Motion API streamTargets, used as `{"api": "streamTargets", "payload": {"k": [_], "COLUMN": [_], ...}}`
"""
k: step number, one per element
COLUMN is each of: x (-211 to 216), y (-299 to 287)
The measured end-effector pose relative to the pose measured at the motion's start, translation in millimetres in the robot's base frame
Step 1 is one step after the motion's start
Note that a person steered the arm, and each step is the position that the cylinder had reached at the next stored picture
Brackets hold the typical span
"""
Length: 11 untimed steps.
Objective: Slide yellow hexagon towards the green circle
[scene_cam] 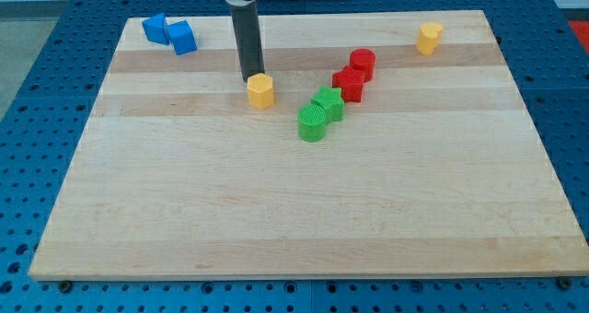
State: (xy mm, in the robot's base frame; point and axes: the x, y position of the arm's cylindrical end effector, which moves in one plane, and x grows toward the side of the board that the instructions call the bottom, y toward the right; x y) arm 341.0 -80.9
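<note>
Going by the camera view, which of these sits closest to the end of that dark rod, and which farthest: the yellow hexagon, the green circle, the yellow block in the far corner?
From my tip:
1. Yellow hexagon, right against it, toward the view's bottom right.
2. Green circle, further toward the view's bottom right.
3. Yellow block, at the view's top right.

Pale wooden board (276,212) on a blue perforated bench (37,92).

On it:
- two blue blocks (170,33), touching, top-left corner
- yellow hexagon (261,90), left of centre in the upper half
- my tip (250,78) down on the wood, just behind the hexagon at its upper left
- green circle (313,124) touching a green star (329,103), right of the hexagon
- red blocks (354,74), above and right of the greens
- yellow heart (428,38), top right
</note>
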Motion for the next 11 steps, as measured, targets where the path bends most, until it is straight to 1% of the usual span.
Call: {"api": "streamTargets", "payload": {"k": [1,3,4,6,7,8,10,11], "x": [21.6,43.5,41.7,20.4,20.4,25.4,56.7,58.2], "y": [-8.4,-44.5,-44.5,-30.2,-19.0,-11.5,-7.1,-7.1]}}
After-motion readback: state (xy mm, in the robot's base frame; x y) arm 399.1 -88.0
